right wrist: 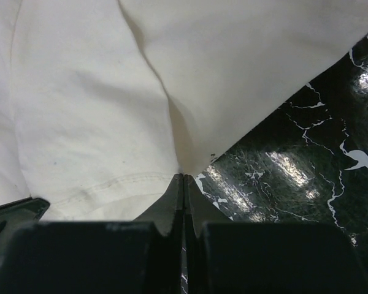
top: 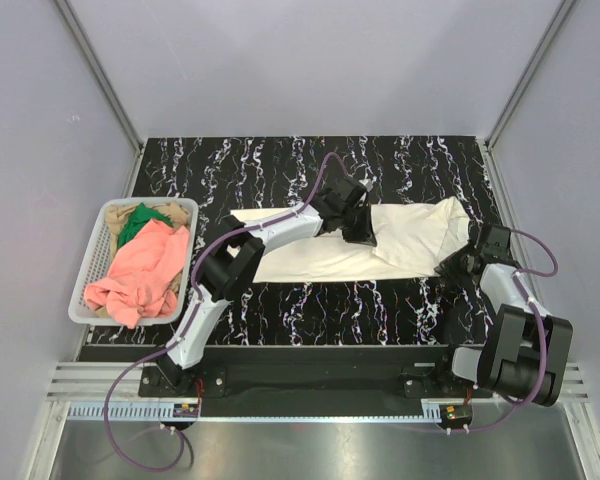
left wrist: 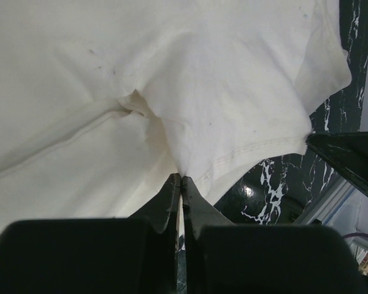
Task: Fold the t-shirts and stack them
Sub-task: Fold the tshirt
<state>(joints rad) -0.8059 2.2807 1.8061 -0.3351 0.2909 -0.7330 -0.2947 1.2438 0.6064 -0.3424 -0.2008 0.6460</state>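
Note:
A large cream-white t-shirt [top: 410, 240] lies stretched across the middle of the black marbled table [top: 280, 165]. My left gripper [top: 364, 236] sits over the shirt's middle. In the left wrist view its jaws [left wrist: 181, 179] are shut on a pinch of the cream cloth [left wrist: 202, 73] by a stitched hem. My right gripper [top: 452, 264] is at the shirt's near right corner. In the right wrist view it [right wrist: 184, 176] is shut on the edge of the cloth [right wrist: 98, 92]. A salmon-pink t-shirt [top: 145, 270], a green one [top: 135, 222] and a tan one [top: 177, 212] lie bunched in the basket.
The white mesh basket [top: 80, 300] stands at the table's left edge. Grey walls close in the back and both sides. The arm bases sit on a black rail along the near edge [top: 310, 375]. Bare marbled table shows behind and in front of the cream shirt.

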